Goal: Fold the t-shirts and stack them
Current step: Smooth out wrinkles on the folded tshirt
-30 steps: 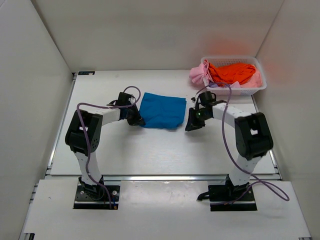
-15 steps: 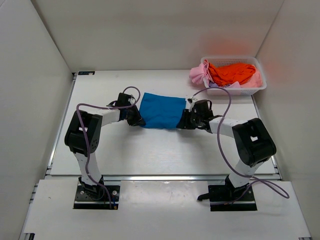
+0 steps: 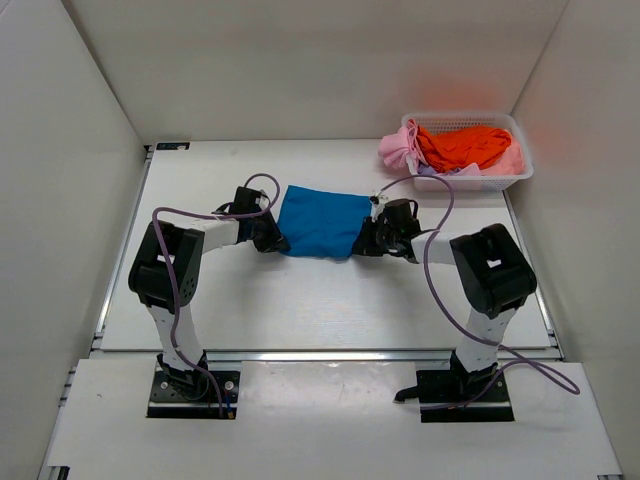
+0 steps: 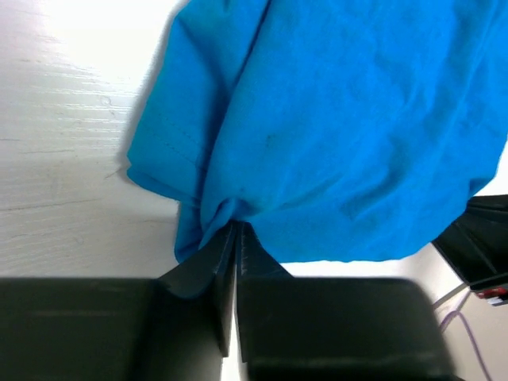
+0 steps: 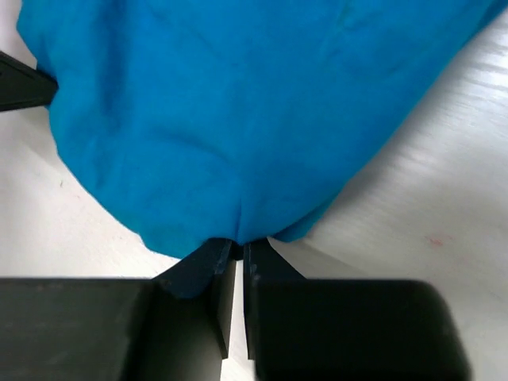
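I count nothing stacked yet. The blue t-shirt (image 3: 322, 222) lies left of the basket (image 3: 500, 183) as a rumpled rectangle, probably part-folded; I can't count layers. My left gripper (image 4: 236, 230) and right gripper (image 5: 236, 244) each pinch its near corners. The orange, pink and lilac shirts (image 3: 465, 145) are heaped in the basket, unfolded.

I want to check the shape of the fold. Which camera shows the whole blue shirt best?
The top camera: most of the outline of the blue shirt is visible. The left wrist camera crops it, showing the edge pinched in the left claw; the right wrist camera likewise, at the right claw.
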### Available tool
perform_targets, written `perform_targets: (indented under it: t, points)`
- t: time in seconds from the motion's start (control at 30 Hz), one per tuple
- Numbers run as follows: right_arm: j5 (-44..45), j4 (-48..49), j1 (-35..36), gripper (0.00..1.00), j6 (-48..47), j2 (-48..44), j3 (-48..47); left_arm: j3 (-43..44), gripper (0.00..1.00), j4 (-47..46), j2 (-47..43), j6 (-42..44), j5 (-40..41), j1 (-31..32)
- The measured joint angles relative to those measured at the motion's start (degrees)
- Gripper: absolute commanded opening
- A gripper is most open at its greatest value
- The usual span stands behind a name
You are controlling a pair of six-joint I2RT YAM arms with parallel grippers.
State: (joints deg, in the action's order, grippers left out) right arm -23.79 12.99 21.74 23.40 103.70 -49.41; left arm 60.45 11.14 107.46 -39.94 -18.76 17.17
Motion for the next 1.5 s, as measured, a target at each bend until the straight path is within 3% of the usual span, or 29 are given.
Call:
perform_targets:
  t: [0.03, 0.07, 0.47, 0.67, 0.7, 0.73, 0.8, 0.87, 0.97, 1.07, 1.13, 1.2, 1.37, 1.5]
  points:
    - [-0.70, 0.00, -0.02, 0.00, 0.28, 0.68, -0.46, -0.04, 0.03, 0.02, 0.00, -0.07, 0.00, -0.02]
    - [-1.11, -0.24, -0.02, 0.00, 0.37, 1.03, -0.92, -0.09, 0.00, 0.07, 0.00, -0.07, 0.00, -0.09]
    - [0.81, -15.54, -0.39, 0.00, 1.01, -7.10, -1.38, 0.37, 0.00, 1.11, 0.00, 1.60, 0.15, -0.22]
    - [-0.20, -23.17, -1.92, 0.00, 2.73, -5.22, -1.40, 0.46, 0.00, 1.38, 0.00, 1.92, 0.15, -0.22]
    - [-1.03, -24.02, -2.14, 0.00, 3.48, -4.68, -1.40, 0.46, 0.05, 1.46, 0.00, 2.01, 0.09, -0.22]
    - [-1.55, -25.00, -2.38, 0.01, 3.82, -4.55, -1.70, 0.48, 0.20, 1.51, 0.00, 2.08, -0.04, -0.24]
    - [-1.29, -26.71, -2.34, 0.14, 3.91, -4.61, -2.08, 0.48, 0.31, 1.73, 0.00, 2.12, -0.74, -0.35]
    - [-1.09, -28.06, -2.27, 0.33, 4.28, -5.49, -2.03, 0.52, 0.39, 1.73, -0.22, 2.25, -1.77, -0.57]
    - [-0.31, -28.65, -2.99, 0.45, 4.39, -8.63, -0.66, 1.11, 0.41, 2.99, -0.85, 2.71, -1.88, -1.18]
    - [-0.46, -28.35, -5.18, 0.47, 4.90, -12.33, 1.38, 2.89, 0.42, 5.33, -1.38, 3.08, -1.81, -1.62]
    - [-0.66, -27.82, -6.93, 0.35, 5.16, -14.36, 1.55, 4.63, 0.40, 6.49, -2.10, 3.15, -1.57, -1.84]
    - [-1.20, -26.36, -8.39, 0.00, 5.07, -15.06, 0.87, 7.34, 0.37, 7.13, -2.45, 3.17, -1.27, -1.70]
    - [-4.63, -22.95, -10.43, 0.00, 5.99, -10.86, -4.07, 18.67, 0.31, 7.21, 0.00, 2.78, -1.53, 0.00]
    - [-8.85, -20.35, -8.68, 0.00, 6.75, -5.07, -8.76, 29.44, 0.28, 5.88, 7.04, 1.46, -2.10, 1.55]
